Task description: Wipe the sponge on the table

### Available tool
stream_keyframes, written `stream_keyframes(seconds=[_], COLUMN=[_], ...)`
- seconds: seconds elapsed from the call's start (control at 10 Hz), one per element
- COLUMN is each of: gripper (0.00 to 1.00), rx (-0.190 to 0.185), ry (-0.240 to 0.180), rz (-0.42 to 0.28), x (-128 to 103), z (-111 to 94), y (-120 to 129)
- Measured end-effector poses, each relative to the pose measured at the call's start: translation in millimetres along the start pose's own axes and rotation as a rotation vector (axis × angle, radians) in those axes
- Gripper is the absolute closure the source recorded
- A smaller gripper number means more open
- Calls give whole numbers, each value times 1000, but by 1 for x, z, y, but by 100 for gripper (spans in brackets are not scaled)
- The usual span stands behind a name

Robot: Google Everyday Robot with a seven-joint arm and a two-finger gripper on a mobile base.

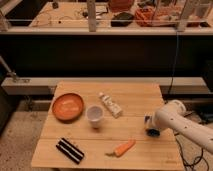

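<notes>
The light wooden plank table (131, 93) fills the lower middle of the camera view. My white arm reaches in from the right. Its gripper (151, 129) hangs low over the table's right side, close to the top. A small dark patch (153, 133) shows right under the gripper; it may be the sponge, but the arm's end covers most of it, so I cannot say for sure.
On the table lie an orange bowl (68, 106) at the left, a white cup (95, 115), a white tube (110, 105), a black block with white stripes (69, 150) and a carrot (123, 148) near the front. A dark cluttered workbench (120, 20) stands behind.
</notes>
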Motion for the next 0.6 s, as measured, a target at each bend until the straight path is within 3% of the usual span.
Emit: stream_keyframes(seconds=[0.3, 0.6], gripper=[100, 100], rx=[-15, -21], ry=[41, 59], rz=[61, 63], x=[18, 58], z=[-7, 0], y=[16, 8])
